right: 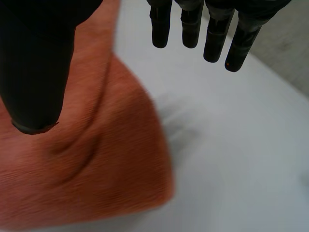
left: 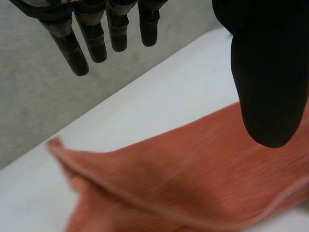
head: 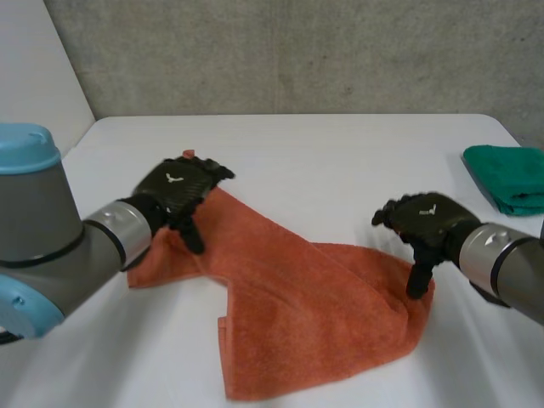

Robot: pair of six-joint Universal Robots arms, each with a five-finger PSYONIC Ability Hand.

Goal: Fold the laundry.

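An orange towel (head: 289, 297) lies crumpled on the white table (head: 340, 161), stretched from the left hand to the right hand with a flap hanging toward the front edge. My left hand (head: 180, 192) hovers over the towel's far left corner, fingers (left: 91, 36) straight and thumb (left: 270, 87) apart, holding nothing; the orange towel (left: 193, 179) lies below its palm. My right hand (head: 425, 219) stands over the towel's right corner, fingers (right: 212, 34) straight, thumb (right: 36, 72) pointing down at the orange towel (right: 96, 174).
A folded green cloth (head: 508, 177) lies at the table's right edge, behind the right arm. A grey wall stands past the far table edge.
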